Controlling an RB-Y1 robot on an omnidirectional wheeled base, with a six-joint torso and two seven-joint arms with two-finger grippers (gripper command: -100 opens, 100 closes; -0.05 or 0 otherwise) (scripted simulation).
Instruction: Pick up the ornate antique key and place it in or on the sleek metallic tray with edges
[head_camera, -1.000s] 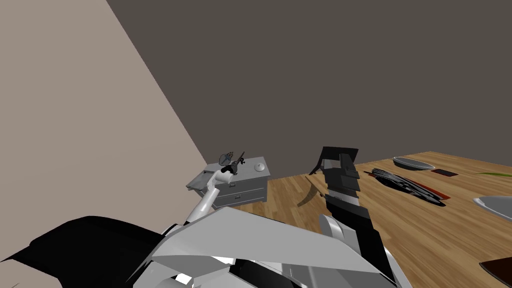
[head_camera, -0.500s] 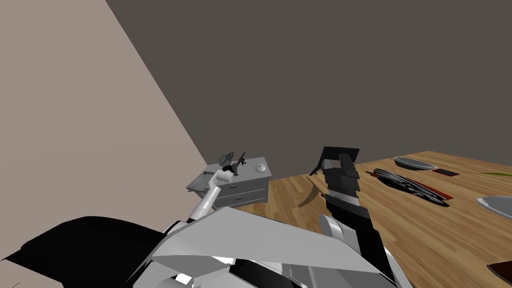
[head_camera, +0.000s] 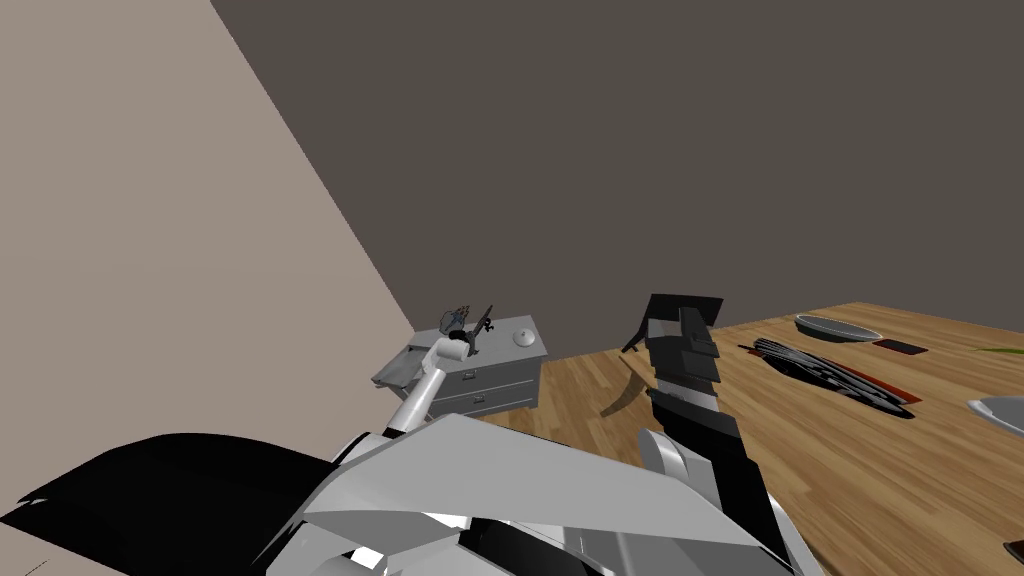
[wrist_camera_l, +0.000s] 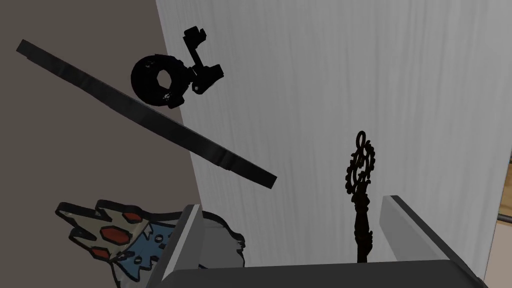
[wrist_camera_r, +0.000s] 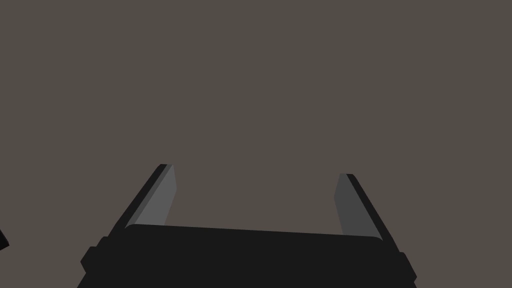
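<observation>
Ornate dark antique key (wrist_camera_l: 361, 195), slim with a scrolled filigree bow, lies flat on the top of a light grey two-drawer chest (head_camera: 495, 378). The left gripper (wrist_camera_l: 292, 204) hangs over the chest top. Its jaws are spread wide and empty and straddle the key's shaft, probably lined up to pinch its narrow width. The right gripper (wrist_camera_r: 256, 170) is raised away from the chest, jaws apart, seemingly idle. Along one edge of the chest top lie a long black strip (wrist_camera_l: 145, 112), a jagged flat ornament with red and blue patches (wrist_camera_l: 110, 235) and a black ring-shaped clamp (wrist_camera_l: 162, 80).
</observation>
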